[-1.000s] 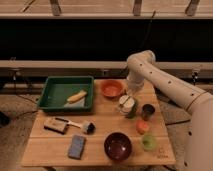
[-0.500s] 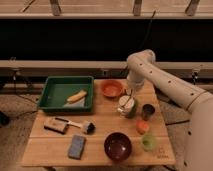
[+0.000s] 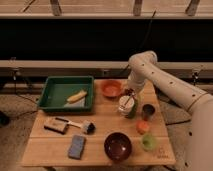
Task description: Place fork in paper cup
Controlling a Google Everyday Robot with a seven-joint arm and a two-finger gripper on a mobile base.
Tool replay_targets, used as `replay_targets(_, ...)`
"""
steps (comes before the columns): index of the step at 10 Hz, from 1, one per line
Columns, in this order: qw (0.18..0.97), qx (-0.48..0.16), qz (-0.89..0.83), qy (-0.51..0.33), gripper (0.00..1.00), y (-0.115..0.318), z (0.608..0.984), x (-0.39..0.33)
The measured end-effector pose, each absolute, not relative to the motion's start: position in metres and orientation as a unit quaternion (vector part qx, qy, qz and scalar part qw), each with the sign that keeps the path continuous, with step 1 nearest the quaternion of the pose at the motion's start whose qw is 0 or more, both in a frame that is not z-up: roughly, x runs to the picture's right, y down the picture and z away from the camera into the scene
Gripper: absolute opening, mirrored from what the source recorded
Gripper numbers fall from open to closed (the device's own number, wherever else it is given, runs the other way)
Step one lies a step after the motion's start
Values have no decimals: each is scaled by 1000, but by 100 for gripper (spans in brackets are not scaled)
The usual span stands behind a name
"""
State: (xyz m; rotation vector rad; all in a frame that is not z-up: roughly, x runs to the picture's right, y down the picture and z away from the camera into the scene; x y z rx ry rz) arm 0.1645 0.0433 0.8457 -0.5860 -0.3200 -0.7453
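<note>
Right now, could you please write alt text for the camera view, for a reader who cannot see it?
A white robot arm's hand hangs just above a short white paper cup on a wooden table, with a slim fork slanting into the cup's mouth. Around it sit a green tray, an orange bowl and a dark maroon bowl.

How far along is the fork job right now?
Picking up looks done: the fork is off the table, slanting into the mouth of the paper cup. Released: the gripper hangs directly above the cup, at the fork's top. Left: withdrawing.
</note>
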Motion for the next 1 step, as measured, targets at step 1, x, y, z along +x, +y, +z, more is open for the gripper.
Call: replay_targets(1, 877, -281, -358, -154, 80, 43, 846, 163)
